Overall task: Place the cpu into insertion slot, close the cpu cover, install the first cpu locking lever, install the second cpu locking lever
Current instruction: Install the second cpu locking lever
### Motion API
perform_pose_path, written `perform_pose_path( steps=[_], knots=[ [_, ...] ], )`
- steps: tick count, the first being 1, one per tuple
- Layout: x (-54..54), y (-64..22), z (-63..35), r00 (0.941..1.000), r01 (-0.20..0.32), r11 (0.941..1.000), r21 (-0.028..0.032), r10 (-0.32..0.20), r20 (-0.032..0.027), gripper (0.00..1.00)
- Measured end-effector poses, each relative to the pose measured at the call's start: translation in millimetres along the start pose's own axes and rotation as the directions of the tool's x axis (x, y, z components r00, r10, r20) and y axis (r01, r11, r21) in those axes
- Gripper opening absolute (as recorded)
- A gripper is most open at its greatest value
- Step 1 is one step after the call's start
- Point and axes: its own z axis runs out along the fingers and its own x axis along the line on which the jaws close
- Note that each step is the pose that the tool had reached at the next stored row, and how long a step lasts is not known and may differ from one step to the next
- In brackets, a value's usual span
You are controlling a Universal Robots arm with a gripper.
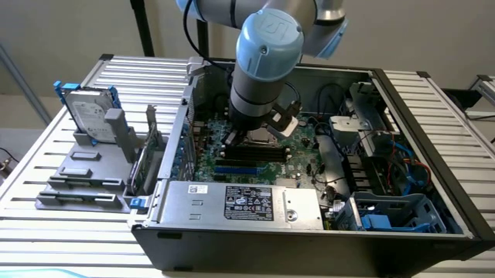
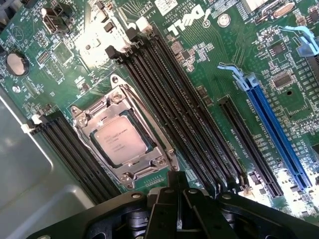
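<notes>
- One cpu [image 2: 121, 140] sits seated in the insertion slot [image 2: 102, 115] at the middle of the green motherboard [image 2: 209, 74].
- The cpu cover [image 2: 149, 167] lies closed flat over it, framing the chip.
- The tool [image 2: 178, 199] hangs just above the board beside the socket, clenched and grasping nothing.
- Step judged in hand: the locking levers; whether either is latched cannot be told.
- Next move calls for a fine, low approach alongside the black memory slots [image 2: 174, 109].

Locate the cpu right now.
In the wrist view the cpu sits in the insertion slot, framed by the cpu cover, between black memory slots on the motherboard.
</notes>
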Motion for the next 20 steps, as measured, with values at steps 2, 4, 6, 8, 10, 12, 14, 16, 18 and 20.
perform_pose_path(
  steps=[2, 4, 6, 8, 10, 12, 14, 16, 18, 20],
  knots=[
    [-0.4, 0.5, 1.7, 1.0000, 0.000, 1.0000, -0.0008, 0.000, -0.0006, 0.11],
    [-0.9, 0.8, 3.5, 1.0000, 0.001, 1.0000, -0.0019, -0.001, -0.0013, 0.11],
    [-1.2, 0.9, 5.0, 1.0000, 0.001, 1.0000, -0.0029, -0.001, -0.0019, 0.11],
    [-1.2, 0.7, 6.2, 1.0000, 0.001, 1.0000, -0.0036, -0.001, -0.0022, 0.11],
    [-1.0, 0.3, 7.5, 1.0000, 0.002, 1.0000, -0.0041, -0.002, -0.0025, 0.11],
    [-0.5, -0.3, 8.9, 1.0000, 0.002, 1.0000, -0.0044, -0.002, -0.0030, 0.11],
    [-0.2, -0.8, 10.1, 1.0000, 0.002, 1.0000, -0.0047, -0.002, -0.0031, 0.11],
    [0.0, -1.1, 10.9, 1.0000, 0.002, 1.0000, -0.0056, -0.002, -0.0027, 0.11],
    [-0.1, -1.2, 11.5, 1.0000, 0.003, 1.0000, -0.0083, -0.003, -0.0010, 0.11],
    [-0.2, -1.2, 11.8, 1.0000, 0.003, 0.9999, -0.0125, -0.003, 0.0026, 0.11]
  ],
)
